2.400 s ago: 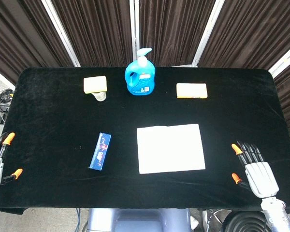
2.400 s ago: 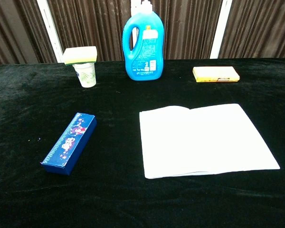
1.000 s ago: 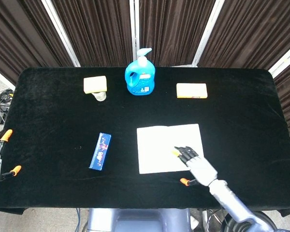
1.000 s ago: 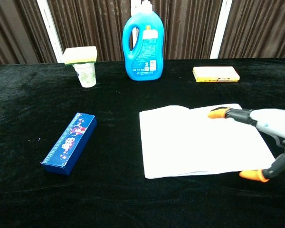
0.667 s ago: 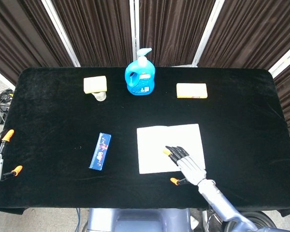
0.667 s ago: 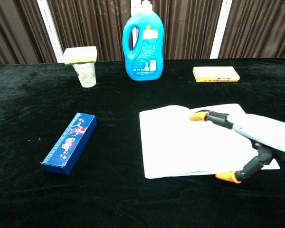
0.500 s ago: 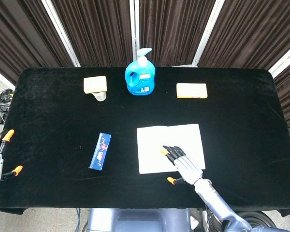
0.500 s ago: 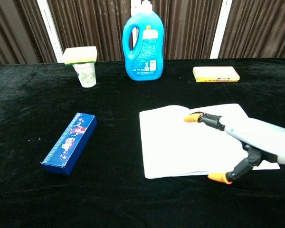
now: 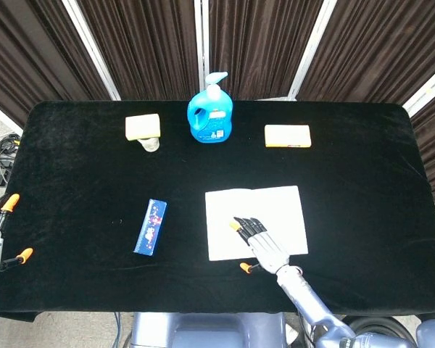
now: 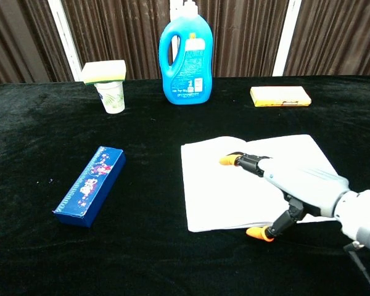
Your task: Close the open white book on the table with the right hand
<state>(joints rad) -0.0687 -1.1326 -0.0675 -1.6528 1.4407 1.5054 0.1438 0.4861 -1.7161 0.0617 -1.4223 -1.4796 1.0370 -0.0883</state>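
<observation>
The right hand (image 10: pixel 296 188), fingers spread and holding nothing, hovers over the open white book (image 10: pixel 234 185) near the table's (image 10: pixel 148 246) front edge.

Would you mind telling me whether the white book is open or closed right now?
Open. The white book lies spread flat, both pages showing either side of the centre fold. The right hand is over it with fingers spread, holding nothing.

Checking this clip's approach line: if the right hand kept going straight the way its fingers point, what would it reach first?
Likely the white book's left page: the right hand is open above it, fingers aimed up-left. Height over the page is unclear.
</observation>
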